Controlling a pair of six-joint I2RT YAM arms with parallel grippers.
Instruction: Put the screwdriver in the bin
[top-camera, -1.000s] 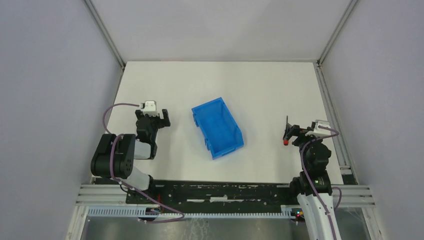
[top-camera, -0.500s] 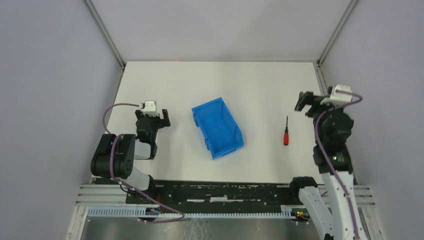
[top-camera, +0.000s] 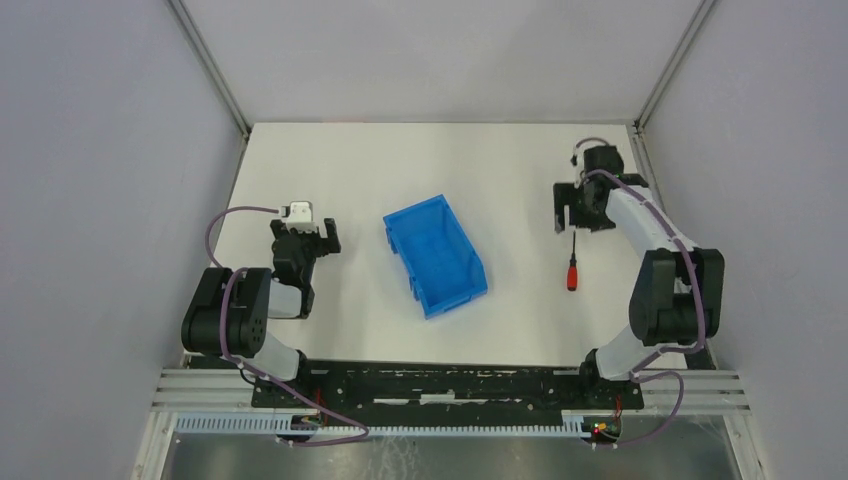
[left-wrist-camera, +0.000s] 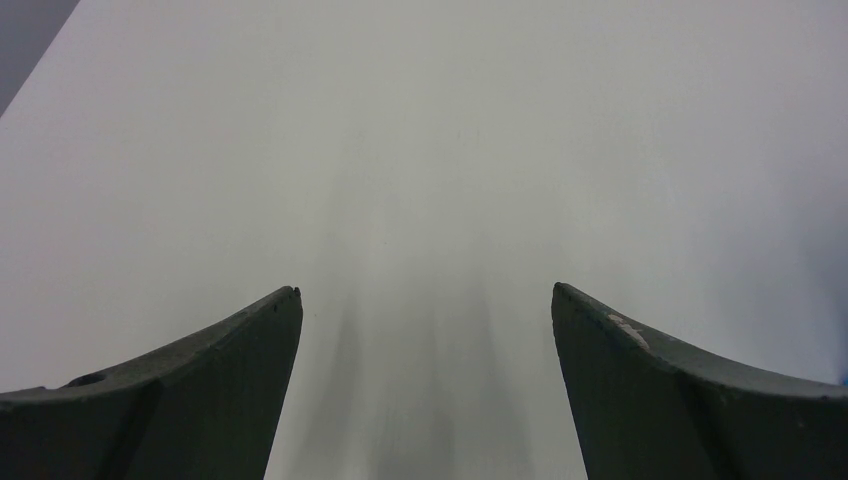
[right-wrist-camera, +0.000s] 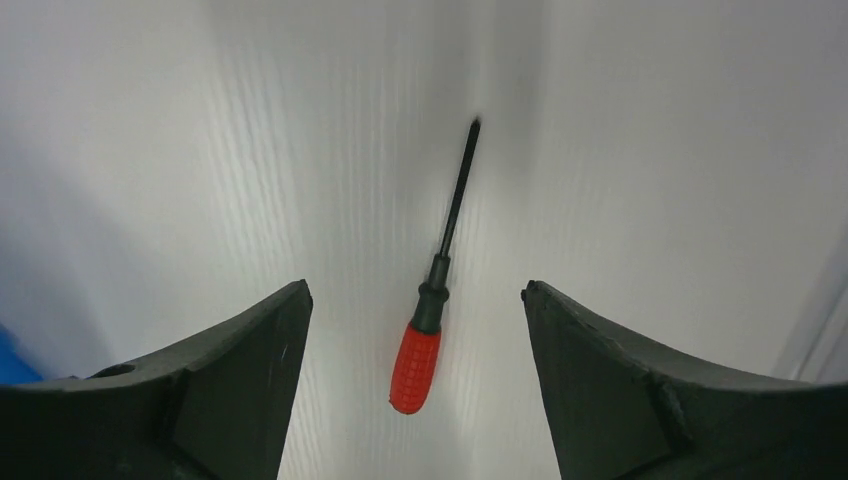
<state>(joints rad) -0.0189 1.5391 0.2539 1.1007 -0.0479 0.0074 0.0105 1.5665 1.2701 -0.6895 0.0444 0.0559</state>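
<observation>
The screwdriver (top-camera: 572, 268), with a red handle and a thin black shaft, lies flat on the white table at the right. The blue bin (top-camera: 435, 255) stands empty at the table's middle, apart from it. My right gripper (top-camera: 576, 220) is open and empty, hovering just beyond the screwdriver's tip end. In the right wrist view the screwdriver (right-wrist-camera: 428, 320) lies between and below the spread fingers of the right gripper (right-wrist-camera: 415, 292), untouched. My left gripper (top-camera: 305, 236) is open and empty at the left, over bare table (left-wrist-camera: 426, 290).
The white table (top-camera: 500, 170) is bounded by grey walls and metal frame posts (top-camera: 660, 75) at the back corners. A sliver of the bin's blue shows at the left edge of the right wrist view (right-wrist-camera: 6, 362). The arm bases sit on the rail (top-camera: 440, 385) at the near edge.
My right arm has swung up and out from beside the screwdriver's handle, then over to the far side of the screwdriver. The screwdriver, the bin and the left arm have not moved.
</observation>
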